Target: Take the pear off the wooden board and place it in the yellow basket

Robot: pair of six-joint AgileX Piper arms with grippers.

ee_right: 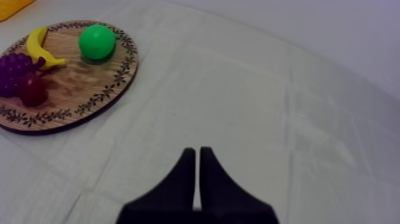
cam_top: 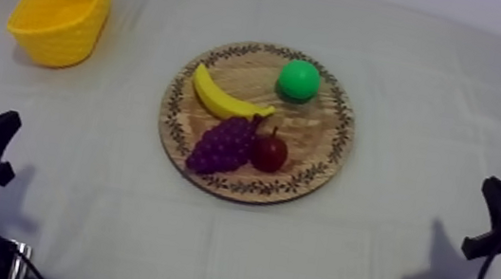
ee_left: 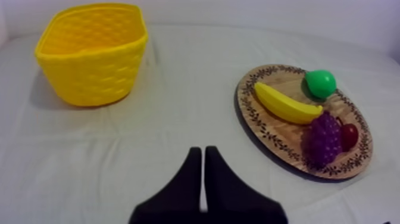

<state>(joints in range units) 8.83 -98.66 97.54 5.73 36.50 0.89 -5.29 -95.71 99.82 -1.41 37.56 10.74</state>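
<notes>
Grey-white bench point(cam_top: 416, 91) | pear point(cam_top: 299, 79) on wooden board point(cam_top: 317, 135), far side by banana point(cam_top: 220, 98) | yellow basket point(cam_top: 61, 13) far left | left end effector point(ee_left: 199, 150) low near-left, fingers together, empty | right end effector point(ee_right: 196, 150) low near-right, fingers together, empty

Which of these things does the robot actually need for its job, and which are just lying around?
Needed for the job:
pear
wooden board
yellow basket

Just lying about, on the board:
banana
bunch of grapes
small red fruit
</notes>
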